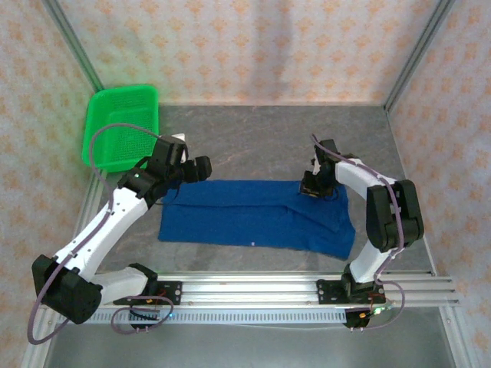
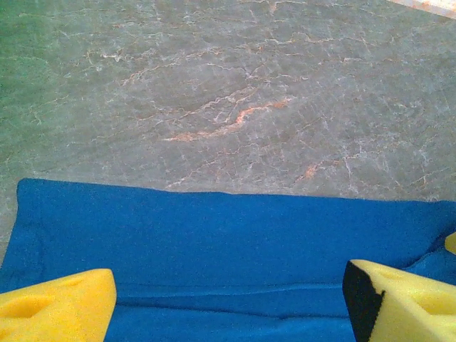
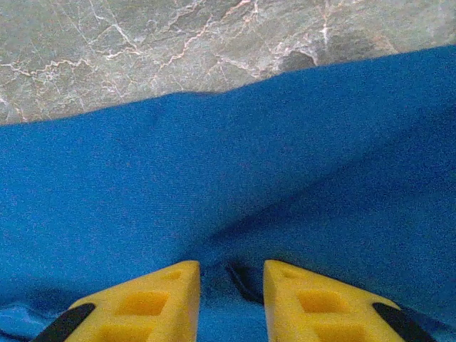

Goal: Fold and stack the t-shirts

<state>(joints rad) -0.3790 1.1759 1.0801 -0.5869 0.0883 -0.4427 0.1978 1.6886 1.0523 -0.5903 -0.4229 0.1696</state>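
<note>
Your t-shirt (image 1: 253,218) lies flat in the middle of the top view, a wide royal-blue band running left to right, plain surface up, its lower right corner dipping lowest in the frame. At its upper right edge your right gripper (image 1: 313,186) is down on the cloth; in the right wrist view its yellow fingers (image 3: 153,299) sit close together, pinching a raised ridge of fabric. Your left gripper (image 1: 201,167) hangs over the upper left corner, fingers (image 2: 57,306) spread wide above the far hem. Grey marbled table (image 1: 253,146) surrounds the shirt; a green basket (image 1: 123,90) sits upper left
</note>
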